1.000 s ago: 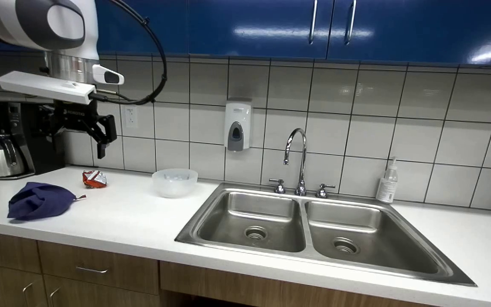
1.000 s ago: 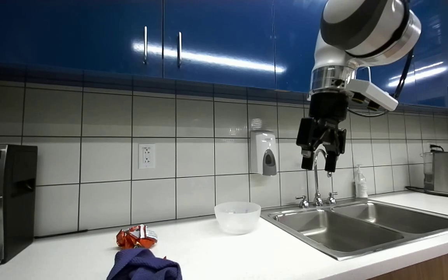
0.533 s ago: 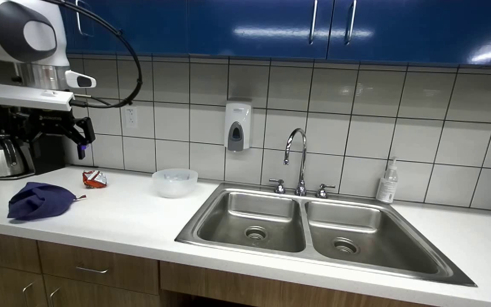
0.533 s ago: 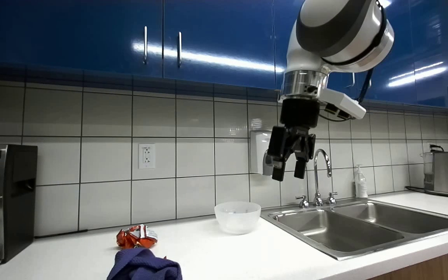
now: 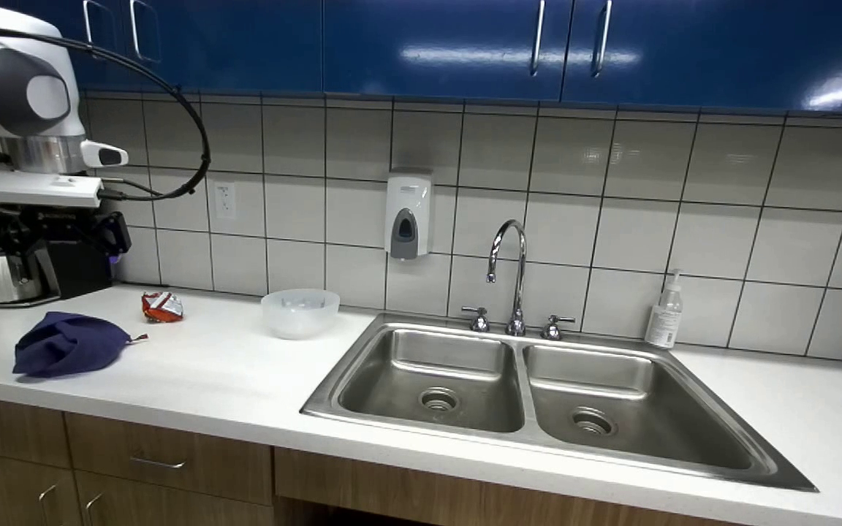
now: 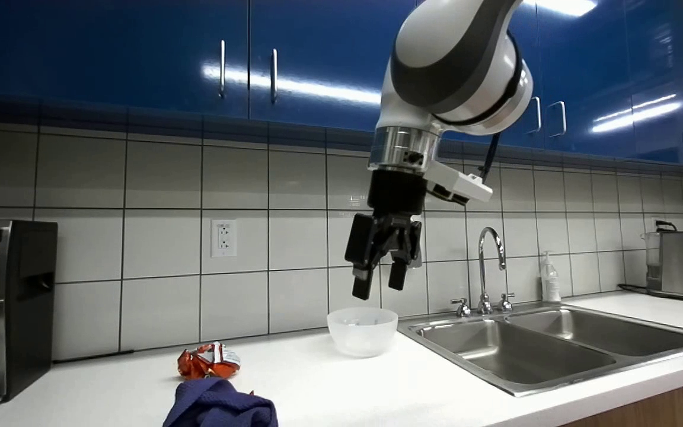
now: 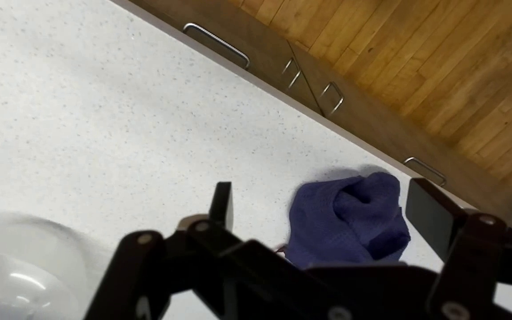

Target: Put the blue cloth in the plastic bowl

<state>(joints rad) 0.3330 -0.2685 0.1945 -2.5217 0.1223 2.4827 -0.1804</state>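
Empty and spread wide, the tool [image 6: 380,286] moves lower and closer to the blue cloth [image 7: 327,222], which sits bunched on the white surface [image 5: 209,372] near a red wrapper [image 5: 162,307], well apart from the plastic bowl [image 6: 362,338]. Cloth and bowl stay put; the shift looks like an approach, with the pickup still ahead.

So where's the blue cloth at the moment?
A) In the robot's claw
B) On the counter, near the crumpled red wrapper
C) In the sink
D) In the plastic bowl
B: both exterior views show the blue cloth lying bunched on the white counter near the crumpled red wrapper, while the gripper hangs above with its jaws apart, holding nothing.
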